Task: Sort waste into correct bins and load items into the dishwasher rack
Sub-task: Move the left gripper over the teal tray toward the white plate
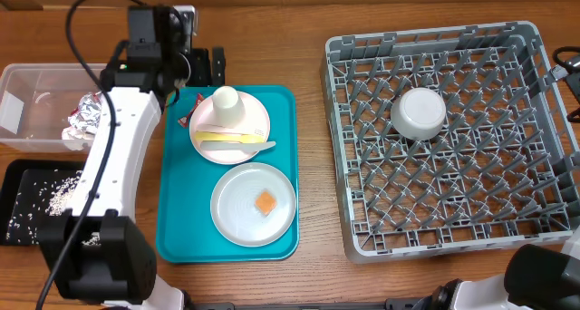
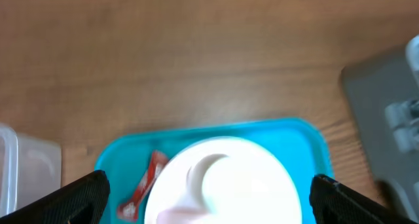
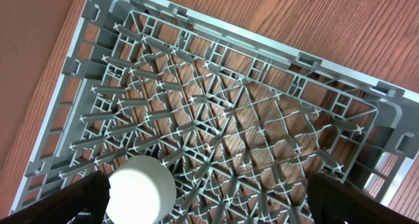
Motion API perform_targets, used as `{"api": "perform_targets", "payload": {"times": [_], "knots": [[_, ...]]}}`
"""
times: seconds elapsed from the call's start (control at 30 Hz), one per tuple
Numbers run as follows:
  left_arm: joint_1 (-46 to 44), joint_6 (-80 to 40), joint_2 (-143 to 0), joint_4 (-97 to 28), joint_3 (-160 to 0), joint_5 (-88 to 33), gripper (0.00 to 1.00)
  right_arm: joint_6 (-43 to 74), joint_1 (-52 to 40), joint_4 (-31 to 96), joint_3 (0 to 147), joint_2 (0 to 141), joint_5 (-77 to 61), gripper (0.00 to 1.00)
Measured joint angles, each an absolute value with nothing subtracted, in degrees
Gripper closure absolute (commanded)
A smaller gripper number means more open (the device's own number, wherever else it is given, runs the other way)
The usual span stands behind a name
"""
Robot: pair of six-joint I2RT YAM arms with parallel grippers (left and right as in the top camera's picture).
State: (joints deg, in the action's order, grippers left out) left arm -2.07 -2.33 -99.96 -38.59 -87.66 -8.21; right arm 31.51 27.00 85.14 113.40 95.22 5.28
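Teal shows at the bottom of my left wrist feed: the teal tray (image 2: 308,142) lies under the left gripper (image 2: 208,179), whose two black fingers sit wide apart at the bottom corners with nothing between them. Below them, blurred, the small white cup (image 2: 219,175) stands on the pinkish-white plate (image 2: 278,198). A small red wrapper (image 2: 141,188) lies on the tray just left of that plate, and I read it far better here than from above.

Only the overhead gives me the rest of the tray. A yellow utensil (image 1: 227,136) and a pale utensil (image 1: 243,148) lie across the same plate beside the cup. The white round plate (image 1: 236,217) sits at the tray's near end with the small orange food square (image 1: 265,202) on it. Left of the tray, the clear tub (image 1: 45,70) holds crumpled silver foil (image 1: 91,113) and a bit of white napkin (image 1: 72,135). The black tray (image 1: 27,179) has rice grains (image 1: 59,194) scattered in it. The left arm crosses over both bins.

The dishwasher rack (image 1: 337,138) stands well to the right, with the white bowl (image 1: 418,112) bottom-up among its pegs. From above I cannot see the right gripper's fingers. The right wrist feed shows the right gripper (image 3: 206,185) spread wide and empty above the rack, with the bowl near its left finger.
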Motion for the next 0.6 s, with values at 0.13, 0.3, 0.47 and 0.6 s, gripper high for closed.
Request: {"api": "perform_targets", "payload": {"times": [0.13,0.3,0.47,0.6], "knots": [[-2.04,-2.35,-100.66,-41.34,-87.66,-7.46,0.0,31.48,27.0,85.12,113.4,95.22,5.3,0.0],[-2.07,-2.35,-100.68,-45.17,-87.66,-7.94,0.0,31.48,27.0,85.12,113.4,95.22,5.28,0.0],[-2.07,-2.35,-101.21,-48.73,-87.66,-8.58,0.0,31.51,27.0,85.12,113.4,95.22,5.28,0.0],[-2.07,-2.35,-101.38,-50.37,-87.66,-9.21,0.0,31.55,27.0,85.08,113.4,95.22,5.3,0.0]]}}
